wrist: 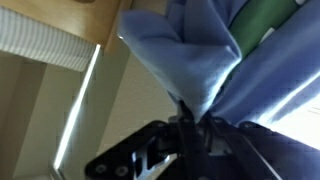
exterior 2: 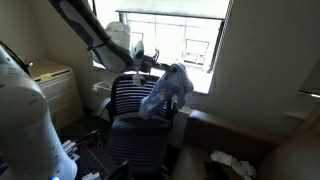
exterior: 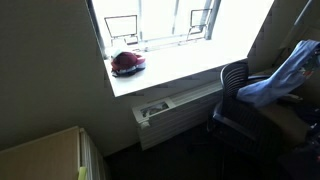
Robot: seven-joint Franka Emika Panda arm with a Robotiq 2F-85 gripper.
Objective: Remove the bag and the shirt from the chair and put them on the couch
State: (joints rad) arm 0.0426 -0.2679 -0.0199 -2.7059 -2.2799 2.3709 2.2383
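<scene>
A light blue shirt (exterior 2: 168, 92) hangs bunched from my gripper (exterior 2: 160, 68) above the seat of the black mesh office chair (exterior 2: 132, 108). In the wrist view the gripper (wrist: 192, 122) is shut on a pinched fold of the shirt (wrist: 195, 55). The shirt (exterior: 283, 72) and chair (exterior: 234, 84) also show at the right of an exterior view. A red bag-like thing (exterior: 127, 63) lies on the white window sill (exterior: 175, 72), away from the chair. A brown couch stands beside the chair.
A white radiator unit (exterior: 170, 112) sits under the sill. A wooden cabinet (exterior 2: 55, 88) stands by the wall. A brown couch (exterior 2: 235, 130) runs beside the chair, with clutter on its seat (exterior 2: 232, 166). A green patch (wrist: 265, 25) shows on the shirt.
</scene>
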